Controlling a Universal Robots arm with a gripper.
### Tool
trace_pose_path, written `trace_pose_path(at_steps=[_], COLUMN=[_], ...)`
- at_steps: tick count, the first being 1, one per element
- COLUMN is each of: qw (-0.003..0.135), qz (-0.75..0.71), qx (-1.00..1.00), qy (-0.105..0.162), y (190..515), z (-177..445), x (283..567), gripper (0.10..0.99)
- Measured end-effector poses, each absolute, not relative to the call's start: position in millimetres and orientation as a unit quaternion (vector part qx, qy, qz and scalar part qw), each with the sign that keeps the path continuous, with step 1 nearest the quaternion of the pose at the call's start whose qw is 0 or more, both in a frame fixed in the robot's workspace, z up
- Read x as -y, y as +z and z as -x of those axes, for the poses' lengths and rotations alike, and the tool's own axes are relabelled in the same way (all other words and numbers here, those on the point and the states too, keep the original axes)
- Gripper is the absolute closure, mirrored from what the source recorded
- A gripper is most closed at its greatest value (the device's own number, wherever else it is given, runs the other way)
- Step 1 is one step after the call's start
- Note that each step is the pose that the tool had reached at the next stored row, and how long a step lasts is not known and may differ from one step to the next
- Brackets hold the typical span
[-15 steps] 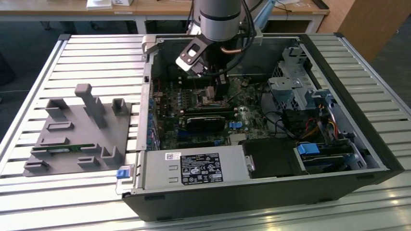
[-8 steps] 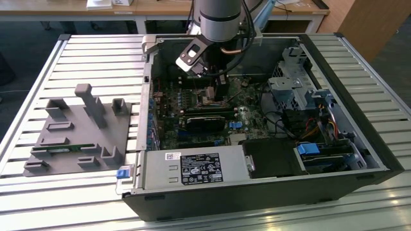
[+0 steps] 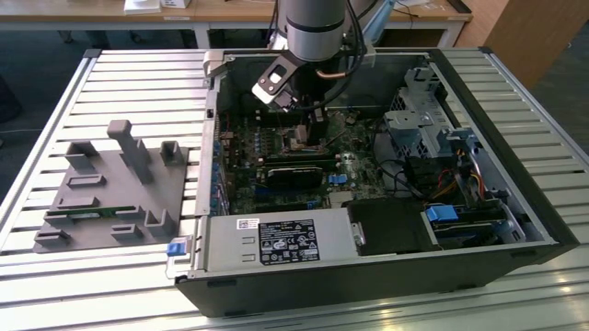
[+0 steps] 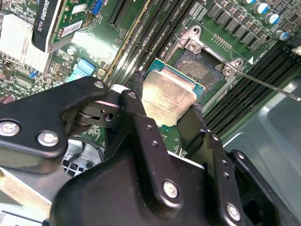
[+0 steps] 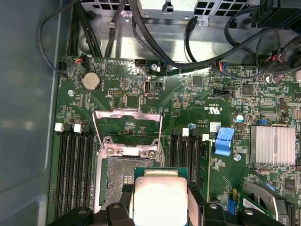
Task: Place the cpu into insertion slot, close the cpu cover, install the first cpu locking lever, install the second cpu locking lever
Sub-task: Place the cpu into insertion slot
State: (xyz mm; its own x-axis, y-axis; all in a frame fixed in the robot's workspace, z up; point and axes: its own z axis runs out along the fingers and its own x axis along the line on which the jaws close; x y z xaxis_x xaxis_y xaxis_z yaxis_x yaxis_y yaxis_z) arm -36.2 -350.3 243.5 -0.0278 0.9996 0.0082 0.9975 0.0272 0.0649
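My gripper point(image 4: 167, 96) is shut on the cpu point(image 4: 171, 89), a flat silvery-tan square with a thin green edge, gripped by two opposite sides. In both wrist views the chip hangs just above the motherboard, beside and partly over the insertion slot point(image 4: 202, 63). The slot point(image 5: 115, 176) lies uncovered, with its dull contact field showing. The cpu cover point(image 5: 127, 113), a thin metal frame, stands tilted up on its hinge at the slot's far side. A thin lever rod point(image 4: 268, 85) sticks out from the slot's corner. In the exterior view the gripper point(image 3: 308, 121) reaches down inside the open computer case point(image 3: 515, 207).
Long black memory slots point(image 5: 75, 174) flank the socket on both sides. A black graphics card point(image 3: 294, 176) lies toward the front, and black cables point(image 5: 141, 42) run along the case wall. Outside the case, on the exterior view's left, a grey fixture tray point(image 3: 110, 193) sits on the slatted table.
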Motion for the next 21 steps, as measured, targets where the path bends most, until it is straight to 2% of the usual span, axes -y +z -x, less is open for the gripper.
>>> trace_pose_path(at_steps=[21], qw=[0.020], qz=[-0.697], qx=[-0.716], qy=[0.026], y=[238.4], z=[36.2], x=[350.3], gripper=[0.545])
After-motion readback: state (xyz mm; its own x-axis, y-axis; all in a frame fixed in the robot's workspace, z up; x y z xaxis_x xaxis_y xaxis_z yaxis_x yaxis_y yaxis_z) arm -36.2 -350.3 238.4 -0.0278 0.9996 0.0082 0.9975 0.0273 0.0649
